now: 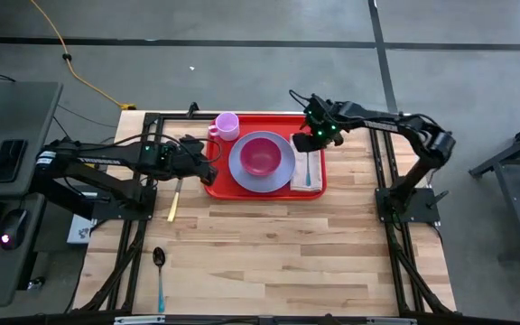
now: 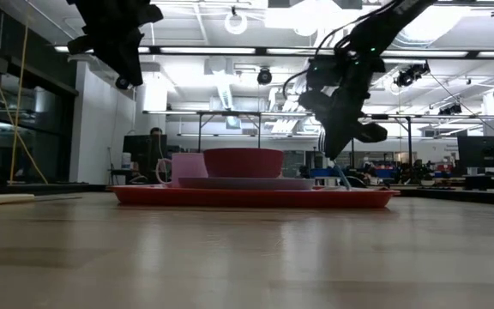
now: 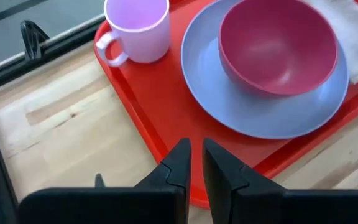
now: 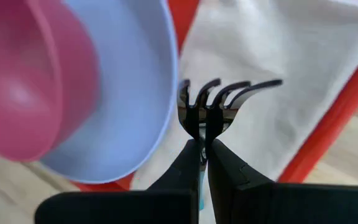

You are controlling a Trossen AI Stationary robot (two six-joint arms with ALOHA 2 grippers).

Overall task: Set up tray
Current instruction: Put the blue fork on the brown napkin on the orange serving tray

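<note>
The red tray (image 1: 219,186) lies at the table's far middle. On it stand a lavender plate (image 1: 242,171) with a magenta bowl (image 1: 260,155), a pink mug (image 1: 227,125) at its far left corner, and a pale napkin (image 1: 299,179) at its right side. My right gripper (image 4: 202,142) hangs over the napkin's far end, shut on a fork (image 4: 229,93) with dark tines and a teal handle (image 2: 342,177). My left gripper (image 3: 196,146) hovers above the tray's left rim (image 3: 166,155). There is a narrow gap between its fingers and nothing in it. My right gripper pinches the fork's neck (image 4: 205,124), just behind the tines, between its two fingers. The fingers come steeply from above. The tines stick out past the fingertips toward the far edge. The teal handle slants down toward the napkin's near end. The tray's rim hides whether its free end rests there.
A knife with a pale handle (image 1: 175,200) lies on the wood left of the tray, below my left arm. A spoon with a blue handle (image 1: 159,271) lies near the table's near left corner. Bare wood (image 1: 314,253) stretches in front of the tray.
</note>
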